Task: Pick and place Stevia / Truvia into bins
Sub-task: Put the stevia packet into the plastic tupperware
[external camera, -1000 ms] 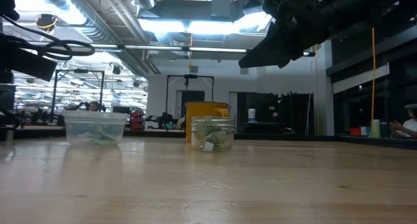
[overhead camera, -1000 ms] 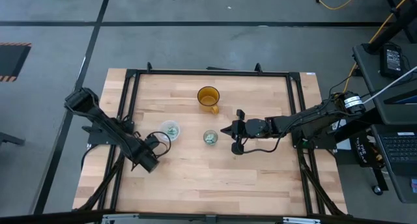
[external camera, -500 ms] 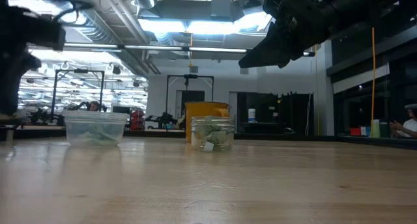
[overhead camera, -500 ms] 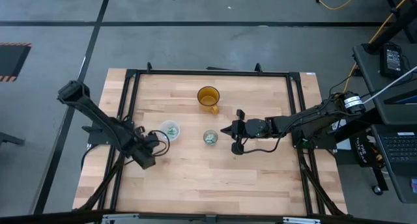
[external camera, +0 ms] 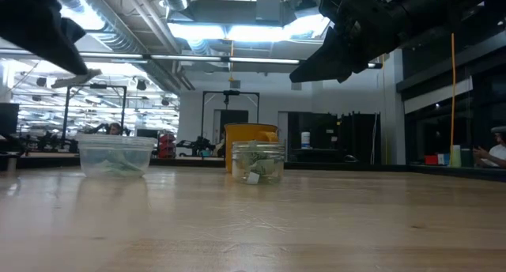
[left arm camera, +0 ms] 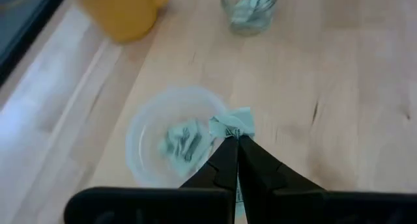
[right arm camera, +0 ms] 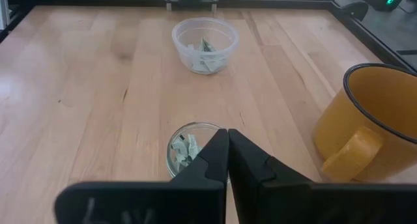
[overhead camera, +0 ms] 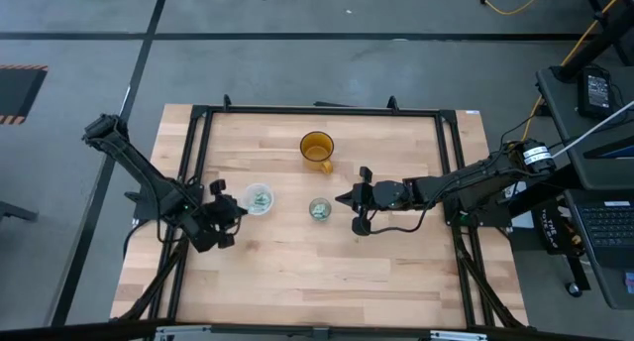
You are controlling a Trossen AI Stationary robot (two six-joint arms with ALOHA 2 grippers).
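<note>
My left gripper [left arm camera: 233,140] is shut on one pale green and white Stevia sachet [left arm camera: 232,124]. It hangs above the table just short of the clear plastic bin [left arm camera: 171,143], on the bin's near-left side [overhead camera: 226,216]. That bin [overhead camera: 259,198] holds a few sachets. The smaller bin [overhead camera: 319,210] also holds sachets. My right gripper [overhead camera: 344,198] is shut on nothing and hovers just right of the smaller bin [right arm camera: 186,150]. In the low view the sachet [external camera: 77,79] sticks out above the clear bin [external camera: 115,155]. My left gripper pinches the sachet by one end [left arm camera: 232,134] between its two fingertips. The fingers slant down from the table's left and near side. The sachet sticks out past the tips, lifted clear of the table and of the clear bin.
An amber mug [overhead camera: 317,150] with a handle stands behind the two bins, toward the far edge. A black frame [overhead camera: 198,113] runs around the wooden tabletop. Bare wood lies in front of the bins toward the near edge.
My left gripper has risen and drawn a little toward the far edge and the clear bin. Its wrist has rolled and tipped up from pointing steeply down, and it has stayed shut. The right arm has kept still.
</note>
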